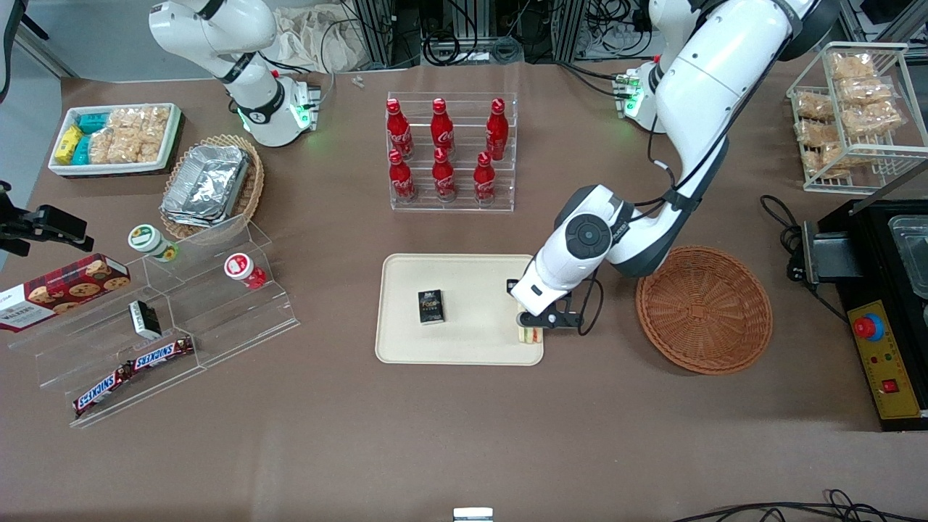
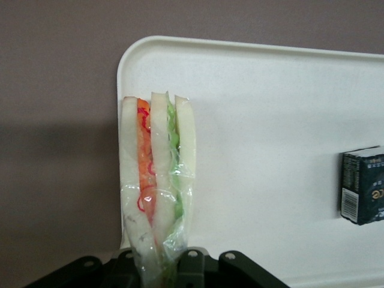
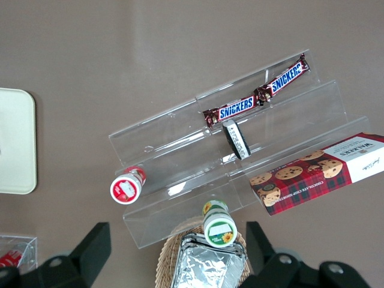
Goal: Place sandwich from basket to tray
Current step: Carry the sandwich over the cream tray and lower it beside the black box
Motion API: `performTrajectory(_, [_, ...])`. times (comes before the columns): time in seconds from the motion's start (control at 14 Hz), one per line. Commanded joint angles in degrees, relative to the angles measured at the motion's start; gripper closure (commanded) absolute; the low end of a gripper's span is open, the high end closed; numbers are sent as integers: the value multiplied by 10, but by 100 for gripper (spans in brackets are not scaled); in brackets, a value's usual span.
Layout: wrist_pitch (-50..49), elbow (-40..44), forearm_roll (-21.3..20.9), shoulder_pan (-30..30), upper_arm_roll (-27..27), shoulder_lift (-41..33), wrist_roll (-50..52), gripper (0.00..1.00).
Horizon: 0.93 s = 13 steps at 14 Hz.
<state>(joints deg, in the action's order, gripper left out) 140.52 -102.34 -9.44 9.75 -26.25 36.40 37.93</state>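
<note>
The clear-wrapped sandwich (image 1: 531,334) shows pale bread with orange-red and green filling. It stands on edge at the corner of the cream tray (image 1: 471,341) closest to the basket and nearer the front camera. My gripper (image 1: 540,322) is directly above it, shut on its wrapped narrow end. In the left wrist view the sandwich (image 2: 157,180) runs out from my gripper (image 2: 168,270) over the tray's rim (image 2: 123,66). The reddish-brown woven basket (image 1: 703,308) sits beside the tray toward the working arm's end, with nothing in it.
A small black box (image 1: 431,306) lies on the tray, also seen from the wrist as the black box (image 2: 362,185). A clear rack of red bottles (image 1: 451,152) stands farther from the camera. An acrylic stand with Snickers bars (image 1: 134,370) lies toward the parked arm's end.
</note>
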Motion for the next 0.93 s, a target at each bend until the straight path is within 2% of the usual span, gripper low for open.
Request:
performTrajectory(0.0, [11,7,-11,4,2,10,3,84])
performTrajectory(0.07, [12,7,-11,4,1,10,8,61])
performTrajectory(0.14, [12,7,-12,4,1,10,8,45])
performTrajectory(0.36, [11,-7,-12,0,1,-9,9,8])
performTrajectory(0.43, [8,-14,-10,-2,1,-28,12,1])
performTrajectory(0.57, [0,-20,-6,-15,1,-71,18,1])
performTrajectory(0.79, [-70,-19,5,-43,-1,-142,15,1])
performTrajectory(0.86, [-90,-18,21,-52,-2,-164,9,1])
